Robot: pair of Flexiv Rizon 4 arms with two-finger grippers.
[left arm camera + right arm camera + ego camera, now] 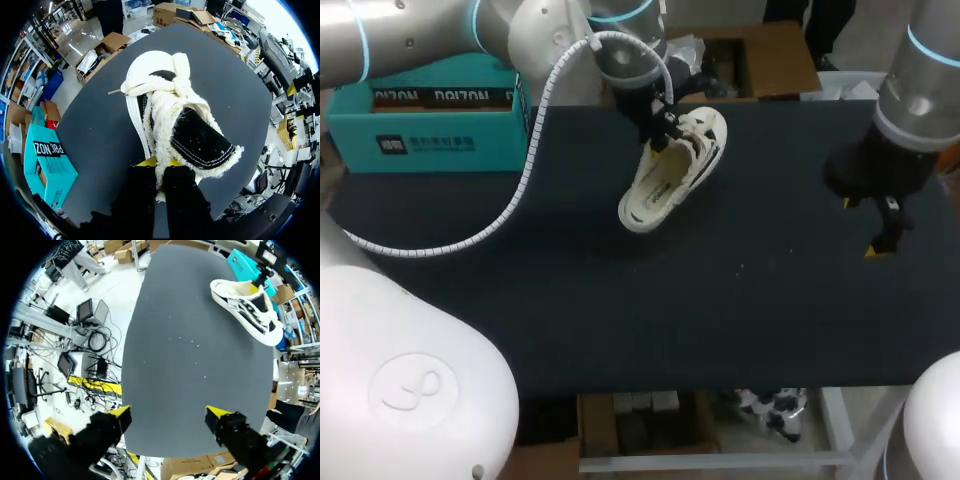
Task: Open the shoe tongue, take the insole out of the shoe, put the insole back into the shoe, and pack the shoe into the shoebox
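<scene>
Table, dark top.

Shoe is held up over the far middle of the table. It is cream-white with black panels and frayed trim. The heel is pointing at the near left and the toe end is up under the left arm. In the left wrist view the shoe is stretching away ahead of the fingers, its rounded toe cap farthest out.

Left jaws are pinching a frayed white edge at the shoe's mouth. The two yellow fingertips are pressing it from both sides, just beside a black flap with fuzzy trim. I cannot tell whether that edge belongs to the tongue. The shoe is hanging clear of the table.

Insole: visible inside the shoe's opening.

Shoebox, teal, is standing at the far left, well apart from the shoe. It is also showing beside the table's edge in the left wrist view. Whether it is sitting on the table is unclear.

Right arm is hanging over the table's right side, well apart from the shoe. Its jaws are spread wide and gripping nothing. Bare table is showing between the yellow fingertips, with the shoe far ahead of them.

White coiled cable is drooping from the left arm down across the table's left part.
</scene>
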